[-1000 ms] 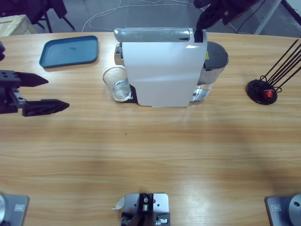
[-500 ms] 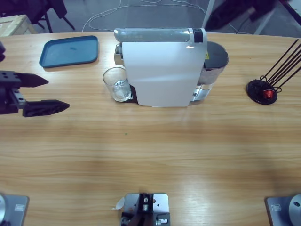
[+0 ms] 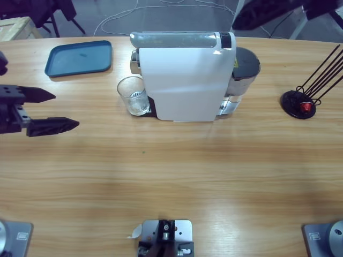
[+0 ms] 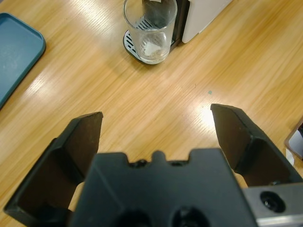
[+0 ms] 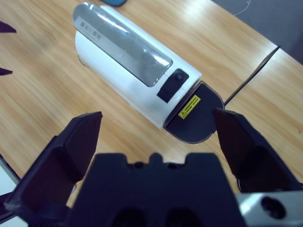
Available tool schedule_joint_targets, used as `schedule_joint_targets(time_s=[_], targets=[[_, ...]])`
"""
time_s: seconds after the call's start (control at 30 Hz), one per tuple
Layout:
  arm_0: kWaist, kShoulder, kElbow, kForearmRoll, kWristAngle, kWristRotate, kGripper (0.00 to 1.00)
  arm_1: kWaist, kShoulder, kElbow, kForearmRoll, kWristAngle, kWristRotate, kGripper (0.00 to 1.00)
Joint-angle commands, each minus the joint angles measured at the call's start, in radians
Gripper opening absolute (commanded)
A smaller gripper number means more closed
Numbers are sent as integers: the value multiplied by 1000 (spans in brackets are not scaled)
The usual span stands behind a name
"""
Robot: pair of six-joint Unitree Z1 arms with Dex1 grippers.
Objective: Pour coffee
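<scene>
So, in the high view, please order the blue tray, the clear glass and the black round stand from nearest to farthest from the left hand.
Measured from the left hand, which is open at the table's left edge:
1. Rectangular blue plastic tray, behind it near the far left edge.
2. Clear drinking glass, toward the middle, beside the white coffee machine.
3. Black round stand with thin rods, far right.

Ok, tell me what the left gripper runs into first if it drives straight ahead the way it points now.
Most likely the glass on the coffee machine's drip tray. The left gripper, jaws open, points along bare table toward it, with nothing between, though its height relative to the glass is unclear.
</scene>
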Motion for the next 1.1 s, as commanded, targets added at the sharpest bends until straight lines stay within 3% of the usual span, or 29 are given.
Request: schedule_joint_targets(time_s=[0.03,1.1], targets=[[-9,-22,35,-10,8,-3,1000,-3,39,7,-3,7,12,1000],[-9,-23,24,-28,10,-2,1000,-4,40,2,-8,-81,7,1000]])
